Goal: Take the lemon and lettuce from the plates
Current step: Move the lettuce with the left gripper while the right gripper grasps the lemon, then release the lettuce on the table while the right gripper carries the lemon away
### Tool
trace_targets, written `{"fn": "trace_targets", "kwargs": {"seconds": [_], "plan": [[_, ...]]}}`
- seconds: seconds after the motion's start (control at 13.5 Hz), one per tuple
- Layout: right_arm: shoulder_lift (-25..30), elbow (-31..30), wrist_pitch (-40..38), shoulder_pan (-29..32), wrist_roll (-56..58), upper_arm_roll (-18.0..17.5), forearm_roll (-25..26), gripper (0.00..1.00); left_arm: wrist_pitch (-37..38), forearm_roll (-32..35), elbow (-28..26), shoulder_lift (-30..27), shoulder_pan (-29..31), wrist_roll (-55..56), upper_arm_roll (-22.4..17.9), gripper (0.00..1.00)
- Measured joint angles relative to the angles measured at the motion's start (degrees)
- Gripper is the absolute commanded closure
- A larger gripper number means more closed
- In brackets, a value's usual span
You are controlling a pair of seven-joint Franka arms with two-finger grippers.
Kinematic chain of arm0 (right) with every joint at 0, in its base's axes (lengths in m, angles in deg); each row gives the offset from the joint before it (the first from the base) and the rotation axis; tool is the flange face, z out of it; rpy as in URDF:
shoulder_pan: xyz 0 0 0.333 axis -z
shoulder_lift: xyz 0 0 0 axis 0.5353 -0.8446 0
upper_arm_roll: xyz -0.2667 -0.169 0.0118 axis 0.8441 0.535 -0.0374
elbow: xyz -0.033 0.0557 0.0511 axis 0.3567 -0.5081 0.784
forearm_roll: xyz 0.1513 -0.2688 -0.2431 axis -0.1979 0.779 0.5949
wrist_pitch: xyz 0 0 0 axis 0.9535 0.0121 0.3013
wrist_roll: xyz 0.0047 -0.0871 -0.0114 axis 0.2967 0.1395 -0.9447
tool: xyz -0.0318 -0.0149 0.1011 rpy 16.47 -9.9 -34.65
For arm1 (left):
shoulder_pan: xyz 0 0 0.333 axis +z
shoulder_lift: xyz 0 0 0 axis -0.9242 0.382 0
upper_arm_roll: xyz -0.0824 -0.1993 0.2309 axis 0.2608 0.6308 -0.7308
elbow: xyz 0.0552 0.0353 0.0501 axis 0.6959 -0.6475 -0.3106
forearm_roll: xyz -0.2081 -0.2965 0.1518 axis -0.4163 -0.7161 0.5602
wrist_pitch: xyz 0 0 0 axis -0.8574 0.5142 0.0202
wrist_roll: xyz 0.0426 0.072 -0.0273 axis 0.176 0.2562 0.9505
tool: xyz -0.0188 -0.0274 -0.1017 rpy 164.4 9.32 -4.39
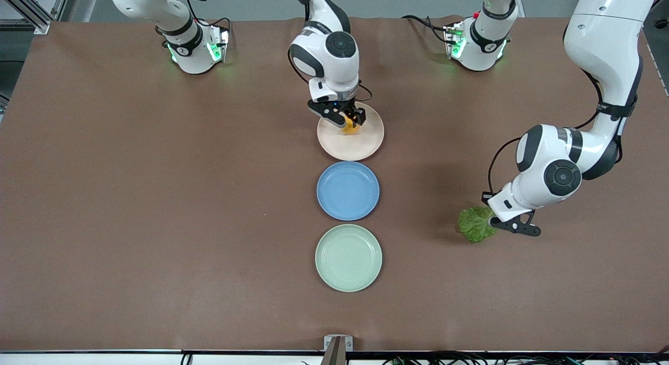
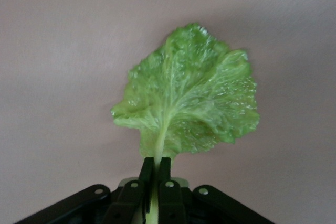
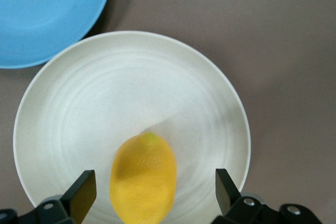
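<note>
The lemon (image 1: 350, 126) lies on the beige-pink plate (image 1: 360, 145), on the side toward the robots' bases. My right gripper (image 1: 345, 119) is open and low over it, one finger on each side of the lemon (image 3: 143, 179) with gaps between, above the plate (image 3: 105, 103). My left gripper (image 1: 494, 223) is shut on the pale stem of the lettuce (image 1: 475, 224), a crinkled green leaf held low over bare table toward the left arm's end. In the left wrist view the gripper (image 2: 155, 162) pinches the stem and the lettuce (image 2: 194, 98) spreads out past it. The mint green plate (image 1: 348, 258) holds nothing.
A blue plate (image 1: 347, 191) sits between the beige-pink and mint green plates, and its edge shows in the right wrist view (image 3: 47, 14). The three plates form a row down the middle of the brown table. A small metal bracket (image 1: 338, 344) sits at the table's near edge.
</note>
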Motion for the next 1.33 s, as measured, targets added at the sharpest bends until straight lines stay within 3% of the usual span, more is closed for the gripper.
{"fn": "trace_targets", "kwargs": {"seconds": [0.07, 0.15, 0.3, 0.44, 0.52, 0.59, 0.66, 0.74, 1.03, 1.33], "plan": [[-1.1, 0.9, 0.0, -0.4, -0.9, 0.0, 0.4, 0.0, -0.2, 0.0, -1.1, -0.4, 1.0, 0.0, 0.0, 0.74], [-2.2, 1.7, 0.0, -0.8, -2.0, 0.0, 1.1, 0.01, -0.2, 0.0, -1.9, -0.7, 1.6, 0.0, 0.0, 0.56], [-3.9, 2.8, 0.8, -1.6, -3.8, 0.0, 2.0, 0.06, -0.3, 0.0, -2.5, -1.0, 1.8, 0.0, 0.1, 0.0], [-5.0, 3.2, 1.8, -2.1, -4.3, 0.1, 2.1, 0.13, -0.8, 0.0, -2.3, -1.6, 1.7, 0.0, 0.5, 0.0], [-5.4, 3.2, 2.2, -2.2, -4.5, 0.1, 2.1, 0.25, -1.0, 0.0, -1.7, -2.2, 1.7, 0.1, 0.6, 0.0], [-5.7, 3.2, 2.4, -2.3, -4.5, 0.1, 2.1, 0.43, -1.1, -0.1, -0.5, -2.8, 1.6, 0.2, 0.6, 0.0], [-5.9, 3.3, 2.5, -2.3, -4.5, 0.2, 2.2, 0.75, -0.4, -0.3, 1.3, -3.5, 1.6, 0.4, 0.7, 0.0], [-6.0, 3.3, 2.5, -2.4, -4.5, 0.2, 2.3, 0.96, 1.9, -1.0, 4.0, -4.2, 1.6, 0.5, 0.7, 0.0], [-5.7, 4.4, 0.9, -1.8, -1.4, 1.4, 2.8, 0.98, 14.1, -3.9, 14.9, -7.1, 1.9, 1.3, 0.5, 0.0], [0.7, 4.6, -5.6, 9.1, 20.1, 2.6, 2.8, 0.98, 25.7, -3.9, 21.7, -12.5, 3.7, 2.1, 0.3, 0.0]]}}
